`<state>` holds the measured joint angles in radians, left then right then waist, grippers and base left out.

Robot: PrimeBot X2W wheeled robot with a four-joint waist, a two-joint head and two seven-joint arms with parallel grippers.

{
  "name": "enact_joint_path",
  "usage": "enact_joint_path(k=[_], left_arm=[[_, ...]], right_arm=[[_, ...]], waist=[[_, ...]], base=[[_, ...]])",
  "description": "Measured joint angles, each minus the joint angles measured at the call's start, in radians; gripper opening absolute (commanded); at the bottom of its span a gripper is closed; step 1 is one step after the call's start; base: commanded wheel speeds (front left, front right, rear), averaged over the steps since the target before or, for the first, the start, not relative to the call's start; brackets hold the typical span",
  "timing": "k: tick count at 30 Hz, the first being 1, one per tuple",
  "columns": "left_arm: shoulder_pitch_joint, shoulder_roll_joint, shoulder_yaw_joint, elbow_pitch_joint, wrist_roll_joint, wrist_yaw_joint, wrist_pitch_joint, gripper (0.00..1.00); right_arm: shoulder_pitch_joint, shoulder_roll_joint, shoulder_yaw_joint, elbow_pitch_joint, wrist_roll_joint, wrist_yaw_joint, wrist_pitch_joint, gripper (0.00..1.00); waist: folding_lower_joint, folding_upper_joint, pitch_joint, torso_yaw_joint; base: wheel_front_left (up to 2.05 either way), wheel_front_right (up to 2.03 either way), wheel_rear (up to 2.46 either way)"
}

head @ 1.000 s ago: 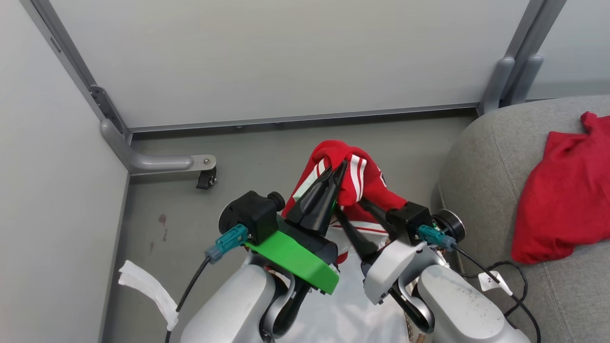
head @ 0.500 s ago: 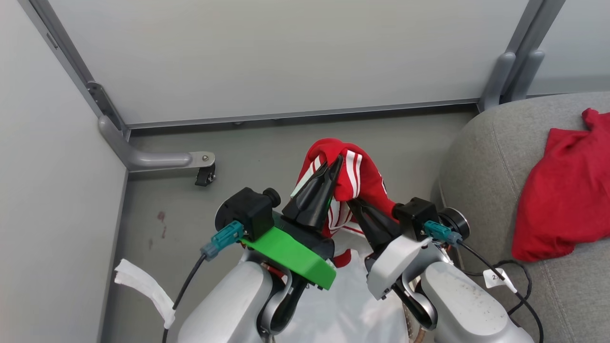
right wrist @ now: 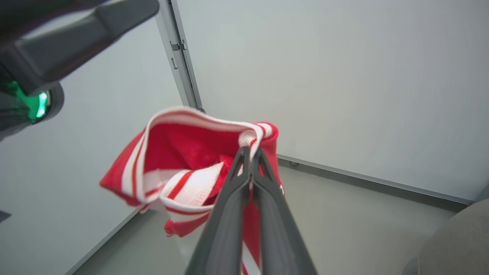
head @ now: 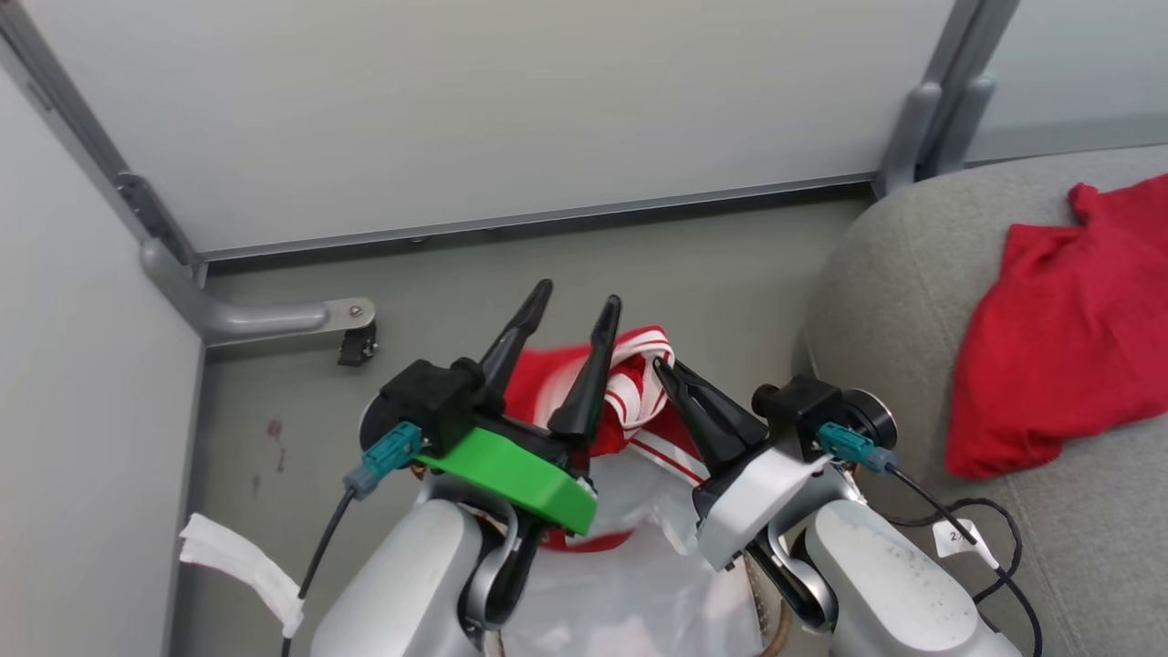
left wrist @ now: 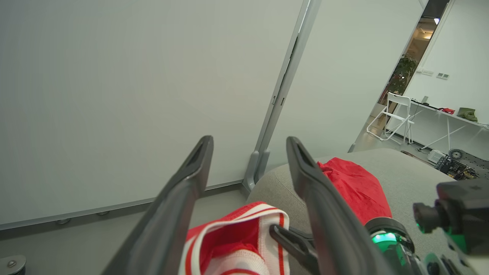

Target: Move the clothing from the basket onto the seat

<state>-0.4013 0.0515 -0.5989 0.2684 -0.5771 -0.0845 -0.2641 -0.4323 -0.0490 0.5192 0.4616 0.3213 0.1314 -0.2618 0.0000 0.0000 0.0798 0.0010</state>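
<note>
My right claw (head: 659,367) is clenched on the red jersey (head: 639,379). In the right wrist view the two fingers are pressed together at the claw (right wrist: 251,151), with a fold of the jersey's (right wrist: 183,152) white-striped trim pinched between the tips. The rest of the cloth sags to the left and below them. My left claw (head: 579,294) is released, its fingers spread wide and pointing up toward the partition wall (head: 511,109). Seen from the left wrist, part of the jersey (left wrist: 237,236) sits low between that claw's (left wrist: 249,140) open fingers, and I cannot tell whether it touches them. The jersey hangs in the air between my two forearms above the white cloth lining (head: 639,584). A sliver of the basket (head: 778,628) rim shows beside my right forearm. The plain red T-shirt (head: 1058,310) lies crumpled on the grey seat (head: 876,274), off to my right and well apart from both claws. The left wrist view shows the same T-shirt (left wrist: 355,187) on the seat (left wrist: 412,172) just past my right claw. A grey castor foot (head: 351,333) of the partition stands on the floor (head: 730,265) to my left.
</note>
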Motion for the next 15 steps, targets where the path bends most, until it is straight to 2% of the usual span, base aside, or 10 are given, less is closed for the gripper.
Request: enact_joint_path(k=[7,15], left_arm=[[0.037,0.008,0.09,0.04,0.036,-0.012,0.0,1.0],[0.065,0.009,0.157,0.056,0.093,-0.03,0.0,1.0]], right_arm=[[0.034,-0.001,-0.024,-0.08,-0.001,0.0,0.0,0.0],[0.067,-0.001,-0.06,-0.163,-0.01,0.0,0.0,0.0]], waist=[[0.0,0.0,0.003,-0.084],[0.0,0.0,0.013,-0.228]], base=[[0.0,0.0,0.0],[0.0,0.0,0.0]])
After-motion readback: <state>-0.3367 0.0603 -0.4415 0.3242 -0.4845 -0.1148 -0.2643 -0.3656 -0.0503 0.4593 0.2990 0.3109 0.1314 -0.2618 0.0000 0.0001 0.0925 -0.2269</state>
